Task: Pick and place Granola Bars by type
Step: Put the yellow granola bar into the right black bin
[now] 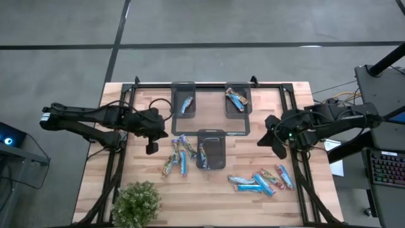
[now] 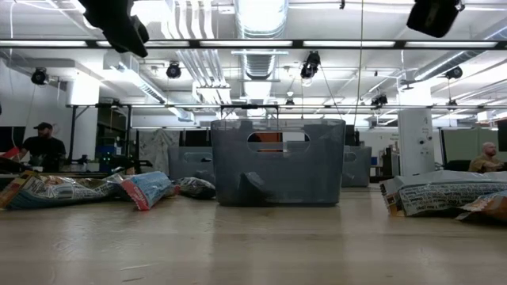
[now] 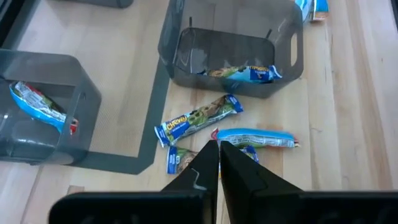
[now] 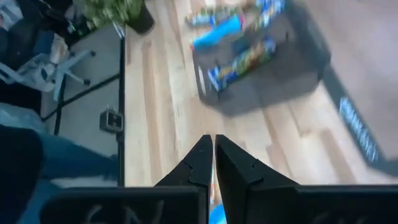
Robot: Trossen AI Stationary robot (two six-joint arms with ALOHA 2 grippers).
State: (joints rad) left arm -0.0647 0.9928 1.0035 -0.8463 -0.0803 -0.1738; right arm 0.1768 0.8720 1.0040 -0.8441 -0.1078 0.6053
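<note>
Both hands are closed and empty from where I sit. My left hand (image 1: 152, 147) hangs above the table (image 1: 126, 101) on the left side, its fingers (image 3: 205, 163) pressed together just beside a small cluster of bars (image 1: 178, 155). My right hand (image 1: 279, 150) hovers over the right side, fingers (image 4: 200, 160) together, near the second cluster of bars (image 1: 262, 180) at the front right. Three dark trays sit in the middle: the back left tray (image 1: 184, 100) holds one bar (image 1: 187, 104), the back right tray (image 1: 238, 100) holds two bars (image 1: 236, 98), and the front tray (image 1: 211, 149) holds one bar (image 1: 203, 154). I see a potted plant (image 1: 136, 204) at the front left corner
</note>
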